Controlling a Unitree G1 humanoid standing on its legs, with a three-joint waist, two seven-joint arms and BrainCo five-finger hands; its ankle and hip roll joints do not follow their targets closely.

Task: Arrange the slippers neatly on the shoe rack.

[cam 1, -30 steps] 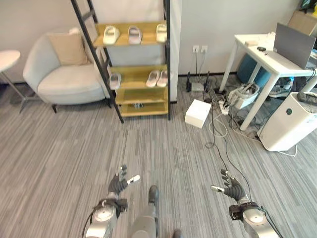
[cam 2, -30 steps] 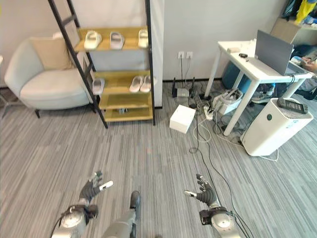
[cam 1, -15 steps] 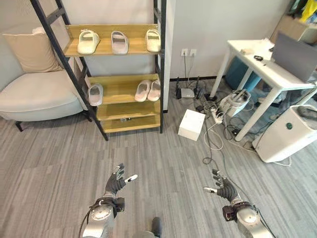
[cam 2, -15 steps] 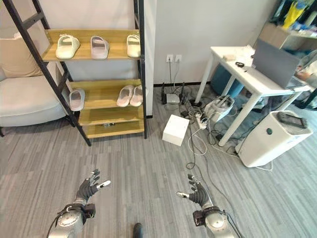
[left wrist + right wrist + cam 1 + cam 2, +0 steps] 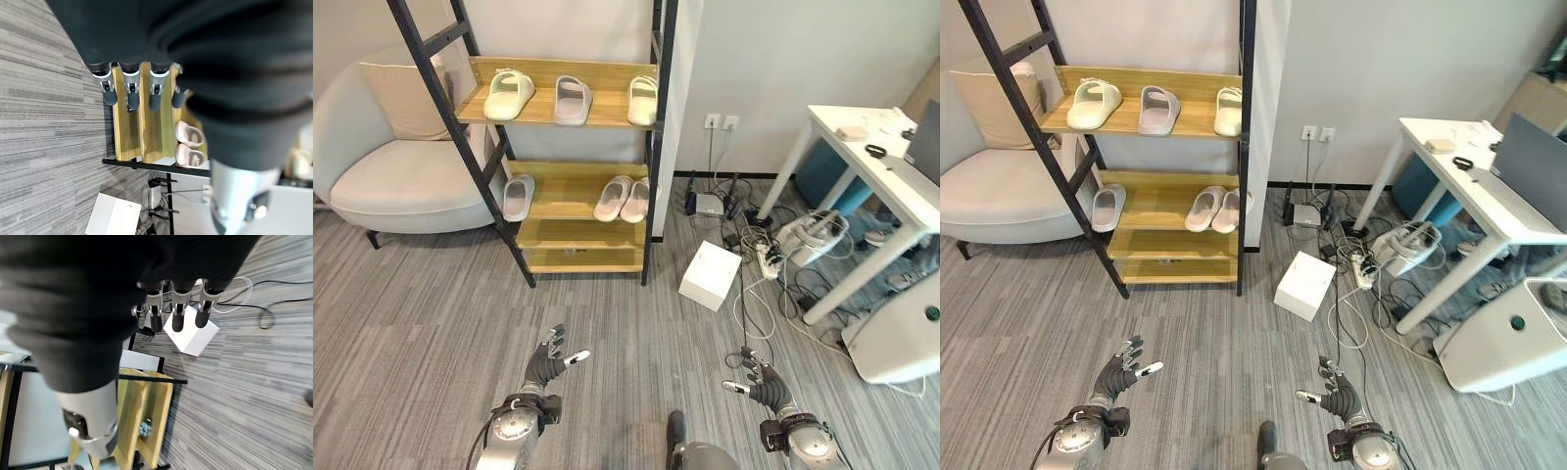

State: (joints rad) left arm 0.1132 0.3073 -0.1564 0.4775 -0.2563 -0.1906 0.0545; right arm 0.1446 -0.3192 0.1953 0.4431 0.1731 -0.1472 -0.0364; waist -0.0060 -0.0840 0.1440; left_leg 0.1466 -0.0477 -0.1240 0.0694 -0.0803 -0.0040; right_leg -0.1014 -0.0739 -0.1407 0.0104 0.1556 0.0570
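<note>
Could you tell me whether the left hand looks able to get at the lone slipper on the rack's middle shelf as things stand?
Probably not yet. The left hand hangs open and low over the floor, well short of the rack. The lone slipper lies at the shelf's left end; bare floor lies between, so stepping closer should do.

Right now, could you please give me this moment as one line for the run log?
phase: approach | left hand: open, empty | right hand: open, empty | slippers: three on top shelf, three on middle shelf | shoe rack: ahead, out of reach
</note>
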